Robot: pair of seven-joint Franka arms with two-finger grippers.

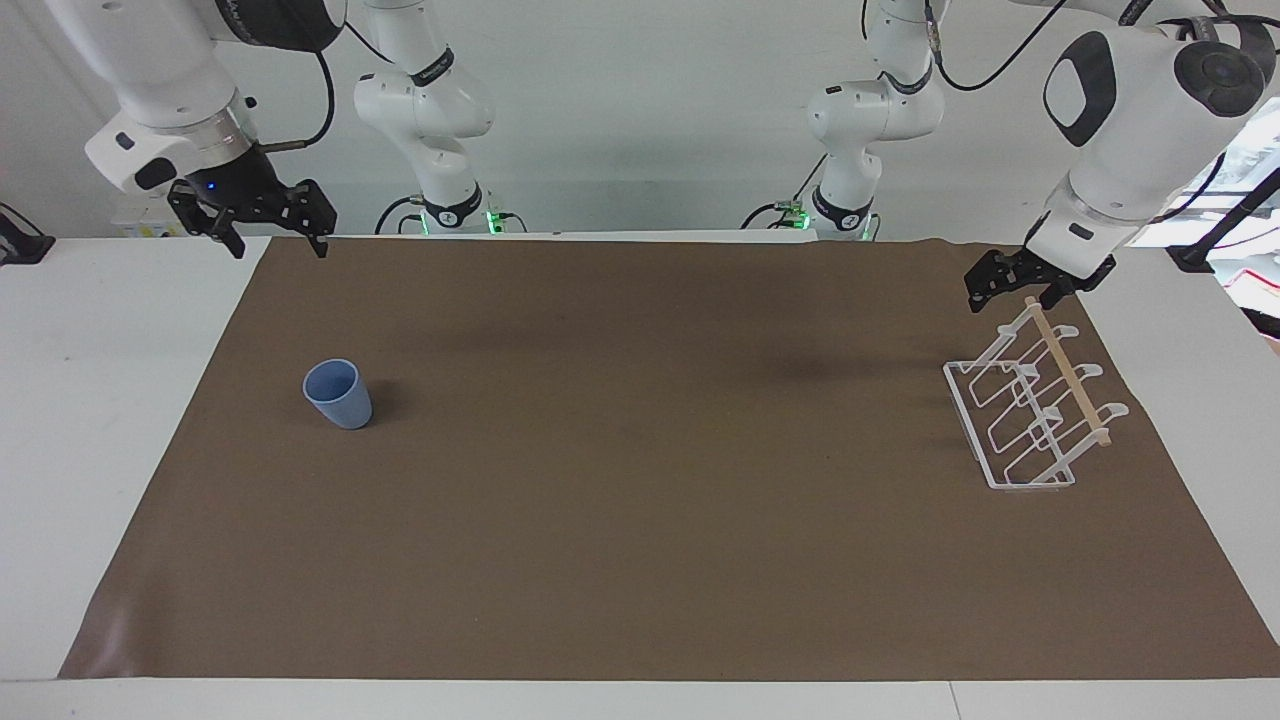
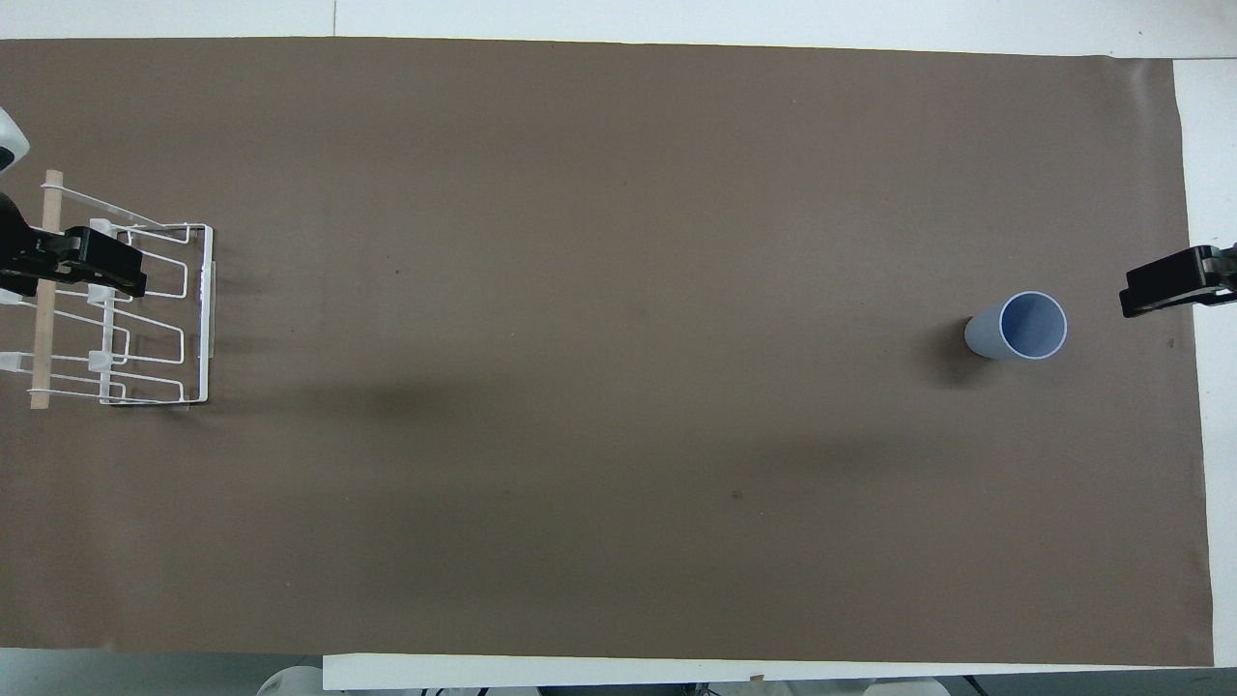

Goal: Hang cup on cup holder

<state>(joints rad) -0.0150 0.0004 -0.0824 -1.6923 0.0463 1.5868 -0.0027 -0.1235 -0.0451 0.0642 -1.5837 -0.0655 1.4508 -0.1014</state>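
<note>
The light-blue cup (image 1: 338, 394) stands upright, mouth up, on the brown mat toward the right arm's end of the table; it also shows in the overhead view (image 2: 1018, 327). The white wire cup holder (image 1: 1068, 376) with its wooden rod stands toward the left arm's end, and it also shows in the overhead view (image 2: 205, 309). My right gripper (image 1: 277, 243) is open and empty, up in the air over the mat's corner near its base, apart from the cup. My left gripper (image 1: 1012, 298) hangs open just over the rod's end nearest the robots. Whether it touches the rod is unclear.
The brown mat (image 1: 640, 520) covers most of the white table (image 1: 90, 400). The two arm bases stand at the table's edge by the robots. One right-gripper finger (image 2: 1160, 288) shows at the overhead view's edge, beside the cup.
</note>
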